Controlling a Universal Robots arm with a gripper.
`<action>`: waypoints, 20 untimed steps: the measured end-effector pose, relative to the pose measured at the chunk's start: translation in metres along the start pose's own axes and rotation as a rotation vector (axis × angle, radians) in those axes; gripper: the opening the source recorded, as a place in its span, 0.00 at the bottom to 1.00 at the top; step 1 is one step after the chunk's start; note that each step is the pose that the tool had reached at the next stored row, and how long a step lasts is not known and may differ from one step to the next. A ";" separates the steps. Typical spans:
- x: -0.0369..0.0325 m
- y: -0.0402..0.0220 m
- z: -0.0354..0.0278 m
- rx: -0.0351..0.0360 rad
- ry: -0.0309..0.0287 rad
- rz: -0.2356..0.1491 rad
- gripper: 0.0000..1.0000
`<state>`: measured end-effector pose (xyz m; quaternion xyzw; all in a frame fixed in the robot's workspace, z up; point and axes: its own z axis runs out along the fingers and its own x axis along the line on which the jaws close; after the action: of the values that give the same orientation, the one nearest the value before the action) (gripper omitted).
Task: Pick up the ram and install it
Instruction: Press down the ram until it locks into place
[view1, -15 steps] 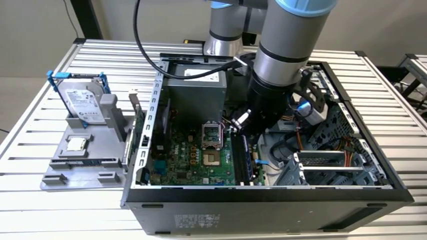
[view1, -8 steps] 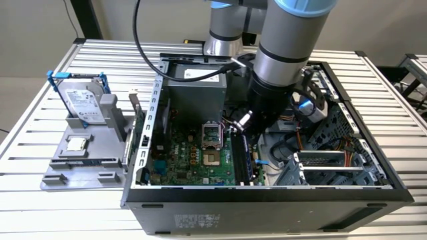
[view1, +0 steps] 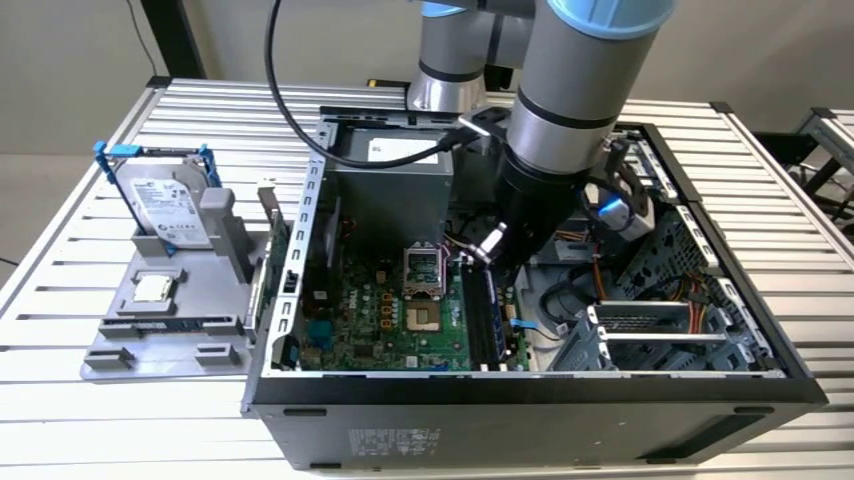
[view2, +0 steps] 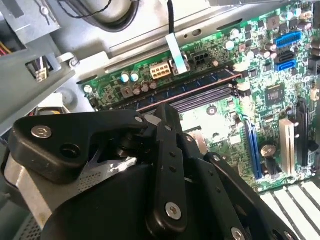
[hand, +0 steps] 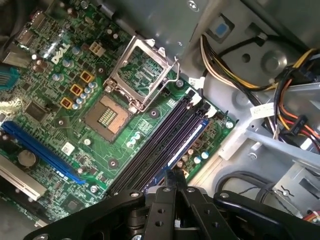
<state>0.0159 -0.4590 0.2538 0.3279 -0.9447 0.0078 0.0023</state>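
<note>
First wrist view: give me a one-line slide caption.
Black robot hand poised over the long black memory slots of the green motherboard, a blue-green RAM stick lying along the outermost slot.

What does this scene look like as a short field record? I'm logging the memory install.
end effector: inside the computer case, low over the memory slots, closed
ram: lying along a slot, by the end effector's tip; contact unclear
processor socket: open, frame raised
hard drive: upright in the tray outside the case
</note>
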 end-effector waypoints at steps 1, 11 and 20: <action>0.0000 0.0001 0.0001 0.0001 -0.0002 -0.009 0.00; -0.0006 0.0008 0.0009 0.0011 -0.0011 -0.098 0.00; -0.0006 0.0011 0.0024 -0.0041 -0.0081 -0.190 0.00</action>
<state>0.0158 -0.4578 0.2513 0.4163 -0.9092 0.0043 -0.0001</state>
